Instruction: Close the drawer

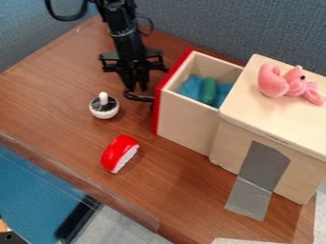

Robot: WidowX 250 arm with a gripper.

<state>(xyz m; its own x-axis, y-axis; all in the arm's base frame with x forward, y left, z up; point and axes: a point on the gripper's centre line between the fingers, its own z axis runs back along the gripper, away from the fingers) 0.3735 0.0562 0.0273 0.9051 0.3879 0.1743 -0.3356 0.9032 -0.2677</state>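
The wooden drawer, a pale box with a red front panel, stands open. It extends leftward from the pale wooden cabinet, its interior exposed from above. Inside lie blue pieces and a rounded green object between them; their material cannot be determined.

The black two-finger gripper hangs down just left of the red front panel, on the far side of the work surface. Whether its jaws are spread or pressed together cannot be told from this angle. A curved black handle projects from the drawer front, directly below the gripper – contact between the two cannot be confirmed.

On top of the cabinet, toward its far side, lies a pink plush toy with a dark eye. Grey tape runs down the cabinet's near side and onto the brown wood-grain table.

Left of the drawer, near the gripper, sits a small round white object with a dark top and a pale knob; it is upright. Nearer the table's front edge, and a little to the right of that item, rests a curved red object with a white underside – apart from the drawer. A grey-blue fabric partition stands behind the table.
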